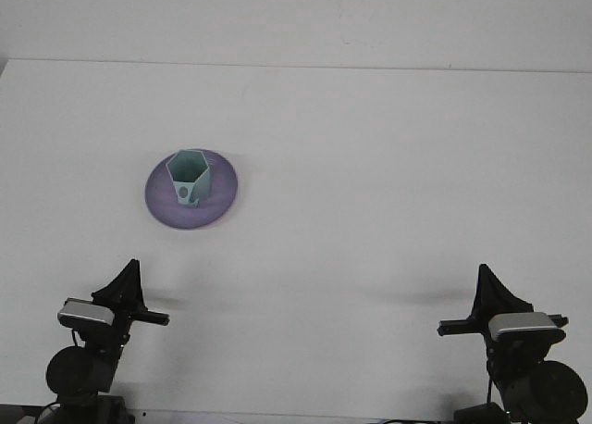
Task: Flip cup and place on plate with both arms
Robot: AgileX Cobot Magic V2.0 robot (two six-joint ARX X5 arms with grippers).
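Cup [190,177] stands upright on the purple plate [222,199], well apart from both grippers. Left gripper [125,285] and right gripper [488,290] hold nothing; whether their fingers are apart, I cannot tell.

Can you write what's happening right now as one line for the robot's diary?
cup: upright on plate | left claw: near table edge, holding nothing | right claw: near table edge, holding nothing | task: looks done

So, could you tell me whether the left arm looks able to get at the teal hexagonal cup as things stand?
Probably yes. The teal hexagonal cup stands upright on the round purple plate, ahead of the left gripper, with only bare white table between them and nothing covering it.
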